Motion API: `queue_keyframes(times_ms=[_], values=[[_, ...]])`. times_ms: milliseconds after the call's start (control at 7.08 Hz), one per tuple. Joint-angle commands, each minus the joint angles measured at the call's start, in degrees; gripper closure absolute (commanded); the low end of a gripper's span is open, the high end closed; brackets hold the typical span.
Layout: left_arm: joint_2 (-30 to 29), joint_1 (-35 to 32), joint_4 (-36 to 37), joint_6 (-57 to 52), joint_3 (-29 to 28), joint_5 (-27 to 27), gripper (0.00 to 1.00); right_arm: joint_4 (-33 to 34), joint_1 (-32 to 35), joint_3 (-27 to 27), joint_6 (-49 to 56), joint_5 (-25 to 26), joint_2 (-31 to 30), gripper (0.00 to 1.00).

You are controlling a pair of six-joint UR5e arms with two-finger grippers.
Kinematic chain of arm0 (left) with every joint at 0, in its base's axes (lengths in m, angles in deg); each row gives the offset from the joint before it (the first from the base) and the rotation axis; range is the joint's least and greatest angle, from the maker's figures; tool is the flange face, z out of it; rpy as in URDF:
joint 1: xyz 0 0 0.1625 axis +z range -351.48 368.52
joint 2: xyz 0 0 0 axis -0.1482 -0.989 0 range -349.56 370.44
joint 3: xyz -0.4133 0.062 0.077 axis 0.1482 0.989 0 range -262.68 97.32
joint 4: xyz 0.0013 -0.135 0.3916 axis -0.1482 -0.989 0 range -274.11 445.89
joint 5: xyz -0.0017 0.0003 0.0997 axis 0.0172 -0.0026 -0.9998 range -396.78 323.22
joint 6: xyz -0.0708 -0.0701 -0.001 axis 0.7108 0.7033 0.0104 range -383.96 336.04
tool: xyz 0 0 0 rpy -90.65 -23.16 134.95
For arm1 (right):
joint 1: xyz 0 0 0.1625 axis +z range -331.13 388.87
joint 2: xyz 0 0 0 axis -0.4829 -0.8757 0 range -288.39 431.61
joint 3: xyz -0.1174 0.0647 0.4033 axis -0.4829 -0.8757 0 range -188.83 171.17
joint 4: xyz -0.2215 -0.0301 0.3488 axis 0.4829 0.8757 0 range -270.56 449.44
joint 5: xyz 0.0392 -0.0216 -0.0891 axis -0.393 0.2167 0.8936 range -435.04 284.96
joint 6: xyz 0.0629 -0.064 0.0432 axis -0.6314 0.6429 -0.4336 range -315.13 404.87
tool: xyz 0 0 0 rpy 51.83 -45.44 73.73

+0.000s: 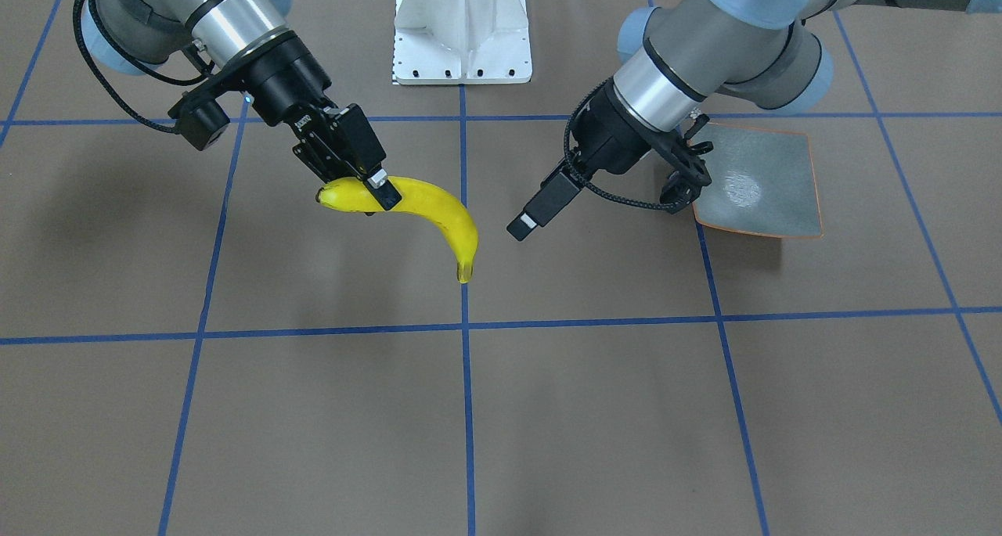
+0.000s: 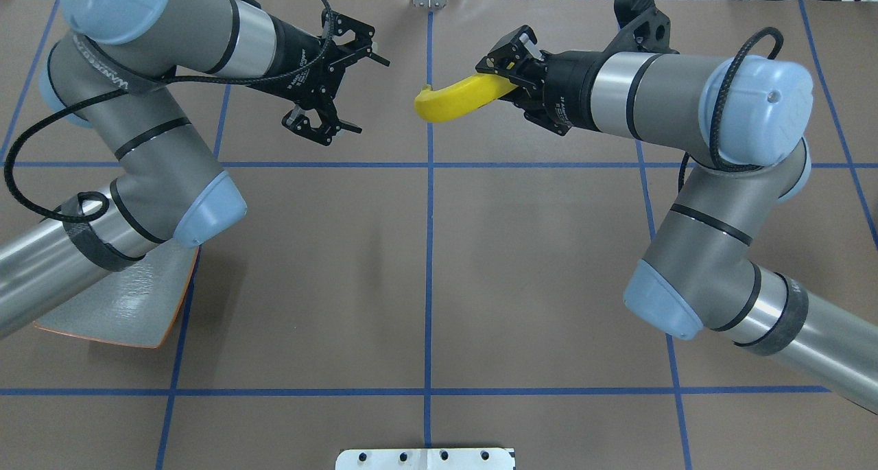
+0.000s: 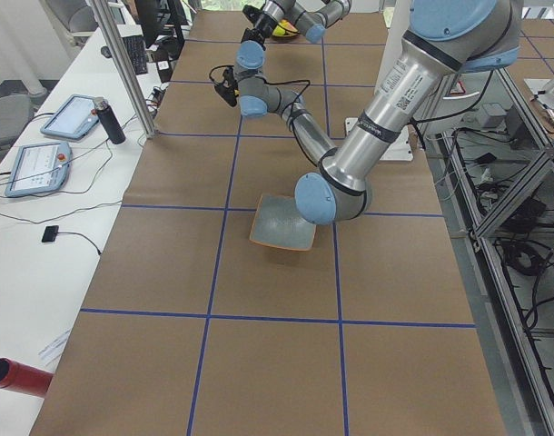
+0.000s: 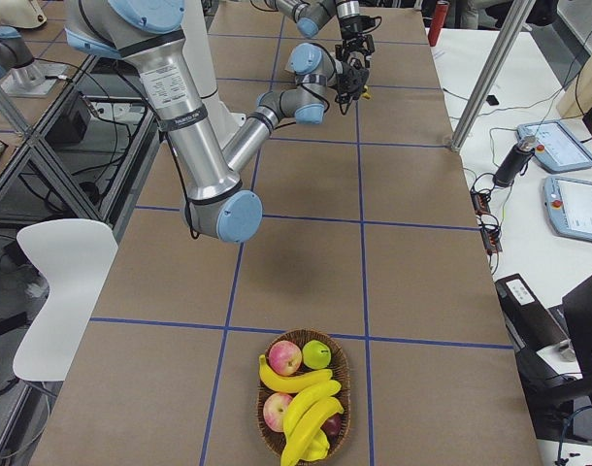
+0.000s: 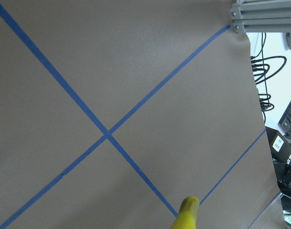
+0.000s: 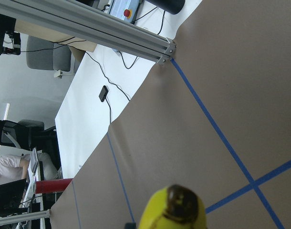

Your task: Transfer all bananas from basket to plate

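Right gripper clamped on one banana, held aloft; left gripper spread wide, gripping nothing. Basket holds more bananas plus apples. Plate lies partly under the left arm.

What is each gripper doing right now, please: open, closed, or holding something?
Left gripper: jaws open, holding nothing.
Right gripper: jaws closed on a banana.
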Motion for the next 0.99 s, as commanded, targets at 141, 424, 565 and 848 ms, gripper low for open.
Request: queue_keyframes(times_ms=[141,424,565,848], values=[[-1.96,3.73,-0.57,7.45,-1.44,-4.32,0.00,-0.56,-1.10,-0.09,2.27,2.81,-0.07,1.00],[-3.89,4.00,-0.30,11.93,-2.67,-4.33,0.00,-1.53,-1.19,-0.09,4.39,3.25,-0.16,1.00],[-4.08,4.96,-0.48,13.69,-2.85,-4.42,0.00,-1.53,-1.37,-0.18,4.39,4.13,-0.16,1.00],[-6.09,5.06,-0.05,18.44,-3.72,-4.94,0.00,-1.53,-1.37,-0.10,5.43,4.40,-0.33,1.00]])
